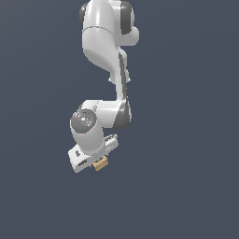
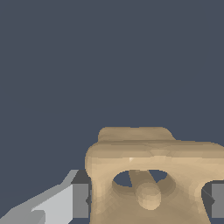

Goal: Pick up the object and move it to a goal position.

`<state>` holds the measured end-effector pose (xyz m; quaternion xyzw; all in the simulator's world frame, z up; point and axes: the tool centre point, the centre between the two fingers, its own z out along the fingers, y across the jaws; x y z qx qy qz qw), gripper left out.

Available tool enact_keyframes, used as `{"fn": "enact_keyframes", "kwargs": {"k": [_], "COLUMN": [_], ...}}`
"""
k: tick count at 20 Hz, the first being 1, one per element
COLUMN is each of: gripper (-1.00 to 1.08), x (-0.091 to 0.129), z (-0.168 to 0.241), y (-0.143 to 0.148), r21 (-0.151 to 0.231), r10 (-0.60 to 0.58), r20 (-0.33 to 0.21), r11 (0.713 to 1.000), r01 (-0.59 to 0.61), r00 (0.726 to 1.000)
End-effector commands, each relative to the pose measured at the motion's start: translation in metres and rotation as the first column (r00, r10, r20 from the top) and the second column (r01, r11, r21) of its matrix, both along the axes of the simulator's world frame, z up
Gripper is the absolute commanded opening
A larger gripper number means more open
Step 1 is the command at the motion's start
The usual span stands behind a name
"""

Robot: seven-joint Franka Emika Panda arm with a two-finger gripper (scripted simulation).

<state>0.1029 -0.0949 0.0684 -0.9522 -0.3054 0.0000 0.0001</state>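
We hold the object [image 2: 151, 175] clamped between the fingers [image 2: 76, 200] of our gripper [image 1: 96, 161], just below the white hand; we carry it smoothly, keeping the squeeze steady toward the goal.

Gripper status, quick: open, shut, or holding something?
Gripper: shut on the tan piece, which sits between the two grey finger pads in the wrist view and shows at the gripper's end in the exterior view.
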Motion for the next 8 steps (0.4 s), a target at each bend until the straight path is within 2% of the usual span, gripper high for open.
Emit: {"fn": "enact_keyframes", "kwargs": {"k": [1, 8], "gripper": [-1.0, -1.0], "x": [0.0045, 0.0086], "z": [0.0008, 0.0013], "y": [-0.0028, -0.0051], "r21": [0.0, 0.0], "r10": [0.0, 0.0], "r20": [0.0, 0.0], "r11": [1.0, 1.0], "r01": [0.0, 0.0], "r00": [1.0, 1.0]}}
